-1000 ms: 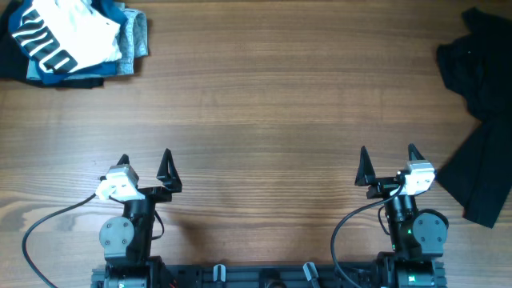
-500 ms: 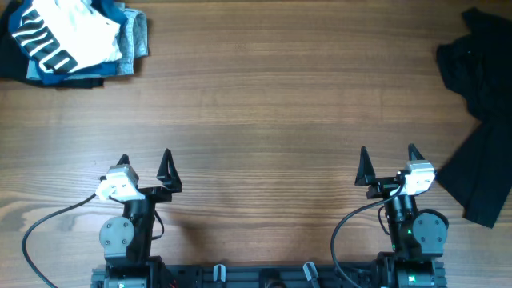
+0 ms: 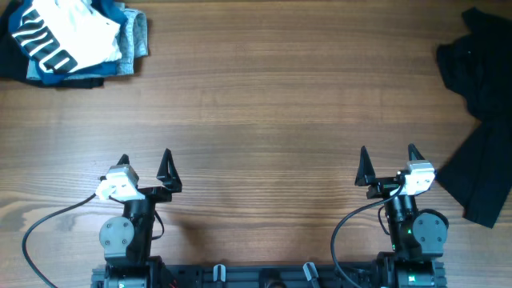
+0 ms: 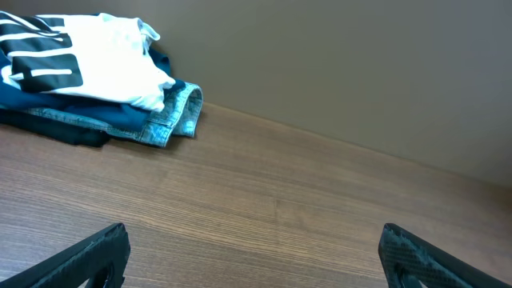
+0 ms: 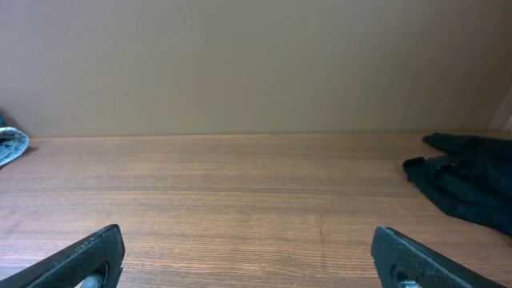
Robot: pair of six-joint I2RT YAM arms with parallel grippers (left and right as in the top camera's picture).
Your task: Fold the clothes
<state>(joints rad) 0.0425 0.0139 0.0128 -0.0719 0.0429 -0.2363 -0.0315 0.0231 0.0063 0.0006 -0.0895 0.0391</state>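
Observation:
A white T-shirt with black striped lettering lies folded on top of a pile of blue, grey and black garments at the table's far left corner; in the left wrist view the same white T-shirt tops the blue and grey garments. A crumpled black garment spreads along the right edge and shows as a black garment in the right wrist view. My left gripper and right gripper stand open near the front edge, far from the clothes, with nothing between their fingers.
The wooden table stretches between the two heaps. A cable loops from the left arm's base at the front; another cable curves beside the right base. A plain wall rises behind the table.

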